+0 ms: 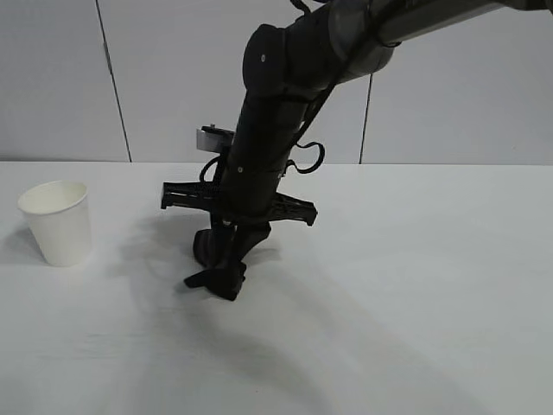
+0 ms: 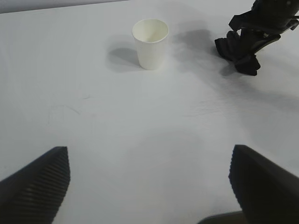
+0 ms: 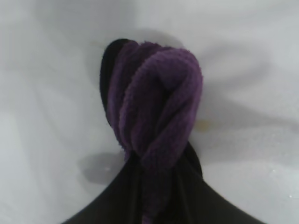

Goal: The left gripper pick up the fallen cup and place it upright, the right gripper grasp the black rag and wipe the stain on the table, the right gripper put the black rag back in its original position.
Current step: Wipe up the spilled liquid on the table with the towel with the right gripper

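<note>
The right gripper (image 1: 223, 275) pointed steeply down, fingers clamped on the rag (image 3: 156, 112), pressing it onto the table (image 1: 415, 285) to wipe; a faint stain (image 3: 203, 125) lay beside the wad. The left gripper (image 2: 149, 186) hung with fingers wide apart, the cup (image 2: 150, 43) upright well beyond its tips.

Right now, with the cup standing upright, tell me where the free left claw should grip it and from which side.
Grip the cup across its side wall, just below the rolled rim, coming in level from the open left claw side. It stands upright with open table between them; the taper narrows downward, so a higher grip should resist slipping.
</note>
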{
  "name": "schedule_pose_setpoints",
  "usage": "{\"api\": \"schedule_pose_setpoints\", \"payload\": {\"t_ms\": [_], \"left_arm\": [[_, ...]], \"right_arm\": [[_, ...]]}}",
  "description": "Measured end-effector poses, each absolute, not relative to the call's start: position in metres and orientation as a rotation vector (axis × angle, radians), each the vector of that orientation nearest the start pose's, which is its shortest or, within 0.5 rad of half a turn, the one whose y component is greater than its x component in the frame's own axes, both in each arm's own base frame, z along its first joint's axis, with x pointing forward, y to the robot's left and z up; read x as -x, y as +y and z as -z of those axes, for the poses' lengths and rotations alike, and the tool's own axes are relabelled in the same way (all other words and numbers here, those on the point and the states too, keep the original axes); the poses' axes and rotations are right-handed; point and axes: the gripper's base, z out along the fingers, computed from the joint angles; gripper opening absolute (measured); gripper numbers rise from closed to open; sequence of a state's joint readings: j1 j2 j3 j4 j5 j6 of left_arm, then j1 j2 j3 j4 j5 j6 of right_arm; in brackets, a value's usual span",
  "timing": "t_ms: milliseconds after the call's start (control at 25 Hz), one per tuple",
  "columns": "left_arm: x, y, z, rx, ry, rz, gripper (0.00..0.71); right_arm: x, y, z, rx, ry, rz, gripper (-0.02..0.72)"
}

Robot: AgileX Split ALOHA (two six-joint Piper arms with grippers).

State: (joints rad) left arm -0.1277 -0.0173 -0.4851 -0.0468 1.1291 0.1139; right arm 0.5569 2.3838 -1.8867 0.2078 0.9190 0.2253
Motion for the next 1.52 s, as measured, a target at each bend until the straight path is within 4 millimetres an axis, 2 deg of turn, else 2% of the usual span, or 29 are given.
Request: {"api": "schedule_pose_setpoints", "payload": {"t_ms": [200,440,560,760,880,1000,1280,1520], "left_arm": [[0.009,-0.003,-0.268,-0.258,2.094,0.065,0.664],[0.009,-0.003,-0.268,-0.258,2.094,0.065,0.664],[0.009,-0.003,-0.268,-0.258,2.094,0.065,0.664],[0.009,-0.003,-0.268,-0.258,2.094,0.065,0.664],[0.009,-0.003,-0.268,-0.258,2.094,0.065,0.664],[0.009,-0.003,-0.268,-0.258,2.094,0.064,0.664],[0.009,-0.003,-0.268,-0.258,2.094,0.064,0.664],[0.009,-0.003,-0.268,-0.258,2.094,0.064,0.664]], "right_arm": [[-0.417,0.253,-0.124,0.332,2.980,-0.280,0.094],[-0.418,0.245,-0.125,0.337,3.009,-0.218,0.094],[-0.415,0.249,-0.126,0.284,3.034,-0.323,0.094],[-0.408,0.273,-0.131,0.231,3.019,-0.696,0.094],[-0.408,0.280,-0.132,0.235,2.977,-0.735,0.094],[-0.409,0.279,-0.131,0.243,2.976,-0.685,0.094],[-0.409,0.266,-0.126,0.317,3.019,-0.450,0.094],[-0.410,0.266,-0.128,0.320,3.007,-0.441,0.095]]}}
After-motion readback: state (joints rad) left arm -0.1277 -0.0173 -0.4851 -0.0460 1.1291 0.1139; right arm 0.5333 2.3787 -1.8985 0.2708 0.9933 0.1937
